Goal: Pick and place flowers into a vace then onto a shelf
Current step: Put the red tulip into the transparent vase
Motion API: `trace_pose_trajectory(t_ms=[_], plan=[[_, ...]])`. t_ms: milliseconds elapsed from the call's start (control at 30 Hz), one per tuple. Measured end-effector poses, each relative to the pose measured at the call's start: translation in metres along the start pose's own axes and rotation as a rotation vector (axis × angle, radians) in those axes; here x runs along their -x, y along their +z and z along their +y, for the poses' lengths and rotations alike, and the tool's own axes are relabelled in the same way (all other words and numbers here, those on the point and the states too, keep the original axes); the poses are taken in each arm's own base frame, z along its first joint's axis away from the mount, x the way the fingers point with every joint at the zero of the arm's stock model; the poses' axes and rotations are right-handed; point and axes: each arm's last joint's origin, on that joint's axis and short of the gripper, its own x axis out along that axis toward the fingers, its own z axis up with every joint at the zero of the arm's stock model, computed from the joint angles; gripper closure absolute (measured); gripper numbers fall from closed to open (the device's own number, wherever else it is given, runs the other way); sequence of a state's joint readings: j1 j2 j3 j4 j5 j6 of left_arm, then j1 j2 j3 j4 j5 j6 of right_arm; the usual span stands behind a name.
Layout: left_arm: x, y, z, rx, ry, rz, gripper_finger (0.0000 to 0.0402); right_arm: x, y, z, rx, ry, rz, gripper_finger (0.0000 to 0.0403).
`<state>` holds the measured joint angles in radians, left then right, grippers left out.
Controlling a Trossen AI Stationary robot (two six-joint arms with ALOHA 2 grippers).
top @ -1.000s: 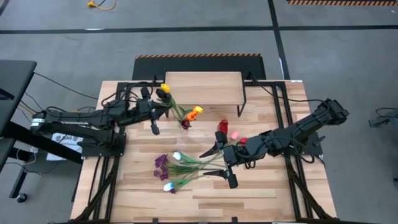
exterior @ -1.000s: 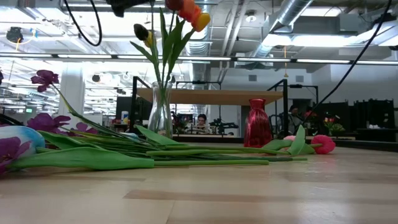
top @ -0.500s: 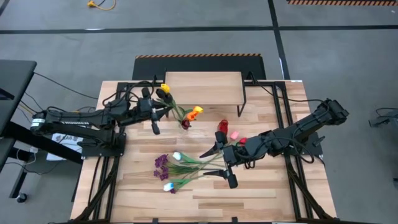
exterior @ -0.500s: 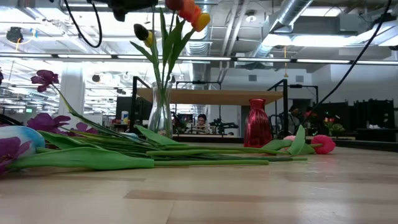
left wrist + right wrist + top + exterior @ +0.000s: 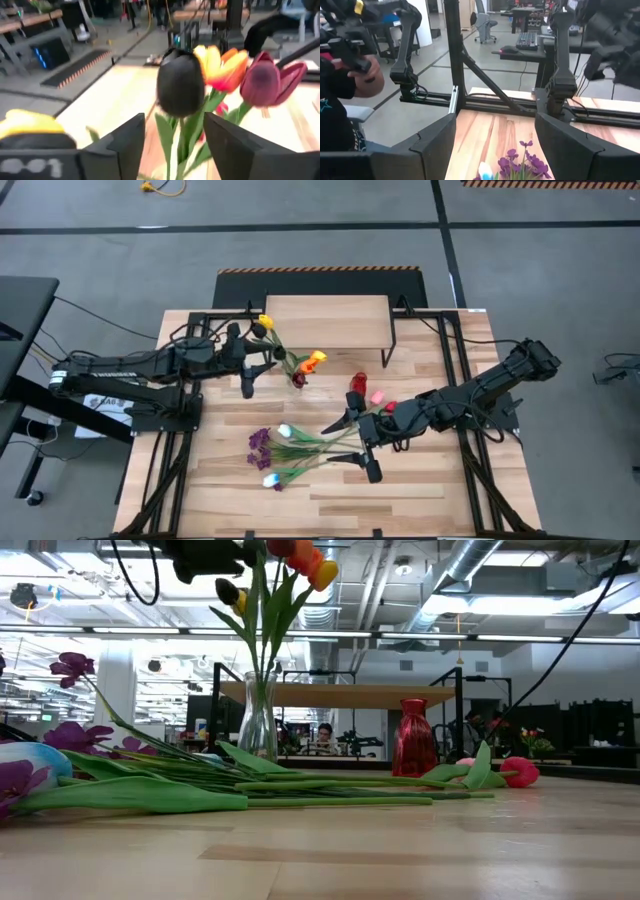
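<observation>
Two dark arms share the large plank tabletop (image 5: 420, 490), and we read the step as loading flowers, with no vase yet on the small light-wood shelf on black legs (image 5: 327, 321) at the far edge. Most of the long green-stemmed tulips and purple sprigs (image 5: 290, 448) lie loose near the middle, toward the near edge. The right gripper (image 5: 355, 442) hovers over their stems with its fingers spread wide and empty. Near the far-left corner, the left gripper (image 5: 246, 363) is beside the tulips standing in the clear glass vase (image 5: 257, 720), its fingers (image 5: 125, 145) parted with the stems between them, apparently letting go. A small red vase (image 5: 413, 737) stands empty. Next, we judge, the right gripper must lower and close on one stem.
</observation>
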<state>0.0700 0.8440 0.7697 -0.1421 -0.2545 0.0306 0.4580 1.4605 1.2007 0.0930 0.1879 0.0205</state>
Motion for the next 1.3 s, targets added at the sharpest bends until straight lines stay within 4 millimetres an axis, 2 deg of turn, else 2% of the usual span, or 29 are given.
trace_pose_trajectory(t_ms=[133,367,533,667,800,967,1067,1167,1300], plan=[[0.006,0.003,0.002,0.008,0.020,0.097,0.0189,0.000,-0.002,-0.001,-0.015,-0.003,0.019,0.0137],[0.016,0.005,0.005,0.054,0.062,0.183,0.0184,-0.001,-0.008,-0.009,-0.081,-0.030,0.082,0.0137],[0.032,0.008,0.004,0.098,0.040,0.151,0.0184,0.000,-0.017,-0.012,-0.129,-0.049,0.170,0.0137],[0.057,0.015,0.002,0.118,0.016,0.057,0.0184,-0.007,-0.031,-0.009,-0.169,-0.053,0.186,0.0137],[0.082,0.020,-0.002,0.137,-0.090,-0.082,0.0184,-0.016,-0.052,-0.010,-0.251,-0.115,0.083,0.0137],[0.096,0.008,-0.007,0.162,-0.230,-0.217,0.0184,-0.031,-0.092,-0.008,-0.321,-0.225,-0.124,0.0137],[0.100,0.000,-0.008,0.167,-0.263,-0.240,0.0184,-0.044,-0.109,-0.003,-0.367,-0.181,-0.257,0.0137],[0.103,-0.005,-0.008,0.154,-0.278,-0.261,0.0184,-0.056,-0.125,0.005,-0.350,-0.092,-0.297,0.0137],[0.103,-0.009,-0.008,0.109,-0.294,-0.261,0.0184,-0.063,-0.134,0.009,-0.312,-0.044,-0.314,0.0137]])
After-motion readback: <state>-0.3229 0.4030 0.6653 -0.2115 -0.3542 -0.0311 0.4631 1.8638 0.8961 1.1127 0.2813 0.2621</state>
